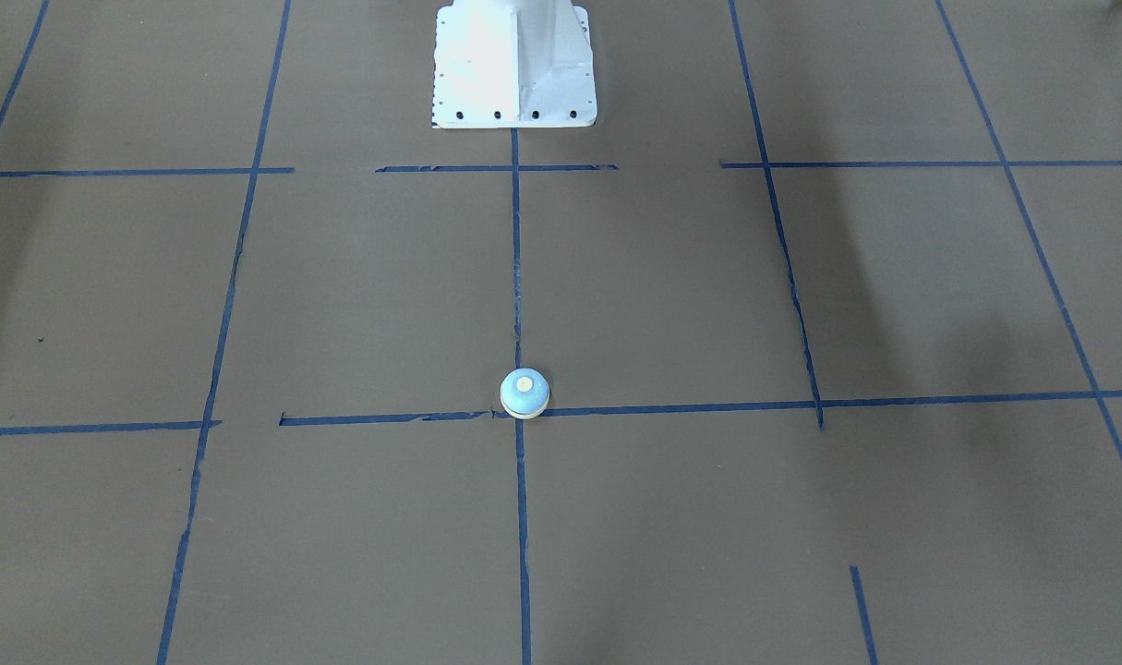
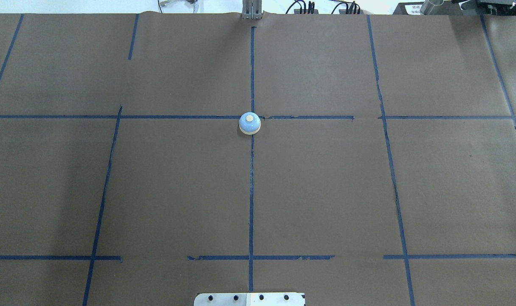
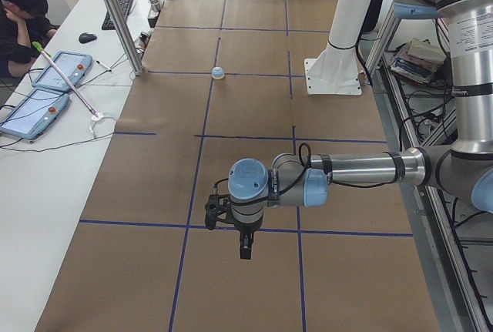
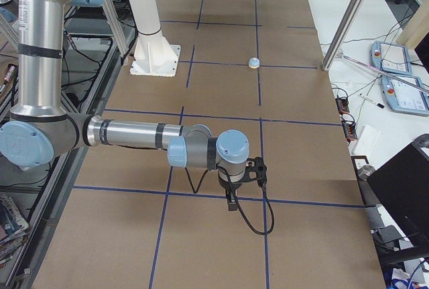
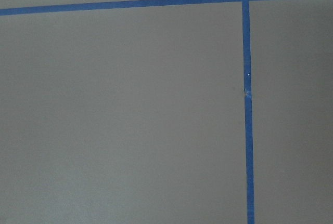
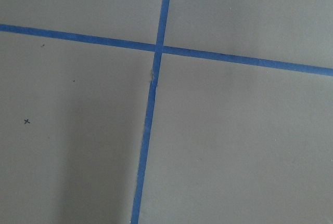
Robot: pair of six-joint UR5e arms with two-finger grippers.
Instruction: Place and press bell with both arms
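Observation:
The small light-blue bell (image 1: 524, 393) with a cream button stands upright on the brown paper at the crossing of two blue tape lines. It also shows in the overhead view (image 2: 249, 123) and small in both side views (image 3: 218, 73) (image 4: 253, 63). No gripper is near it. My left gripper (image 3: 245, 251) shows only in the exterior left view, pointing down far from the bell. My right gripper (image 4: 231, 203) shows only in the exterior right view, likewise far away. I cannot tell whether either is open or shut. Both wrist views show only paper and tape.
The white bolted pedestal (image 1: 514, 65) stands at the robot's side of the table (image 2: 249, 298). An operator's desk with tablets (image 3: 46, 85) and a metal post (image 3: 115, 16) lie past the far table edge. Blue tape lines grid the paper.

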